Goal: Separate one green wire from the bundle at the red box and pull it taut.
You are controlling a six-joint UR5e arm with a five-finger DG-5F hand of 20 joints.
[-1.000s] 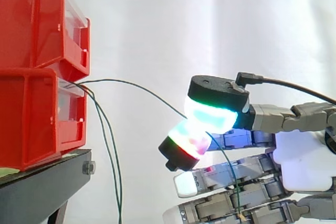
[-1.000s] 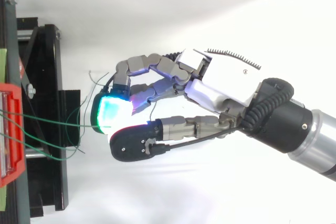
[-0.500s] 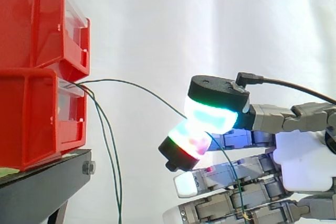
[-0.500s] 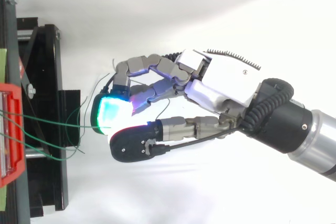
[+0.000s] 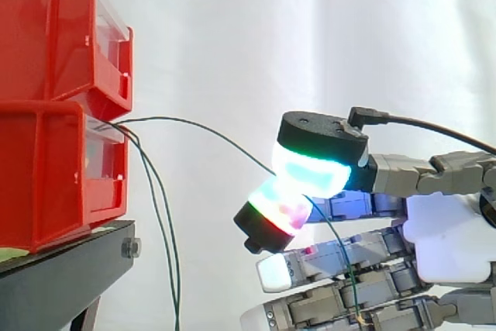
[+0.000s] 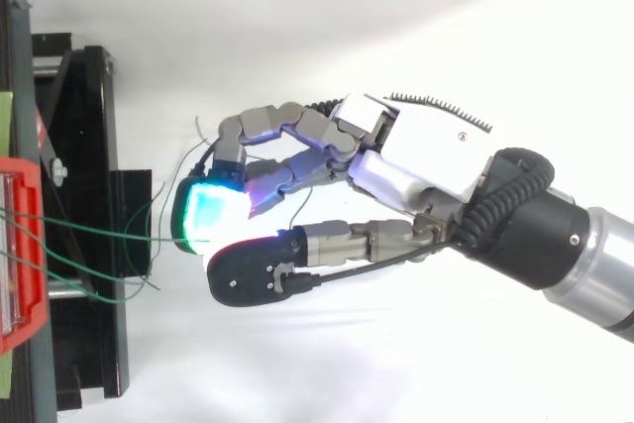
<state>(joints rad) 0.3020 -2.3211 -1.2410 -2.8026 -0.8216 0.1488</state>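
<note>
Two red bins (image 5: 62, 106) are stacked on a black stand (image 5: 54, 284) at the left. Thin green wires come out of the lower bin's front (image 6: 20, 255). One green wire (image 5: 201, 131) arcs from the bin to the right and runs between two glowing fingertips (image 5: 310, 172) of my hand (image 6: 426, 160), which pinch it. Past the pinch its loose end (image 5: 345, 265) hangs down across the lower fingers. Two other green wires (image 5: 163, 222) droop straight down beside the stand. The pinched wire still curves with some slack.
A white curtain hangs behind the work. The black stand's frame (image 6: 89, 245) lies left of the hand in the top view, with short wire ends (image 6: 139, 284) lying over it.
The hand and pinched wire hold nearly still. The loose wire end near the upper fingers has shifted slightly in the top view.
</note>
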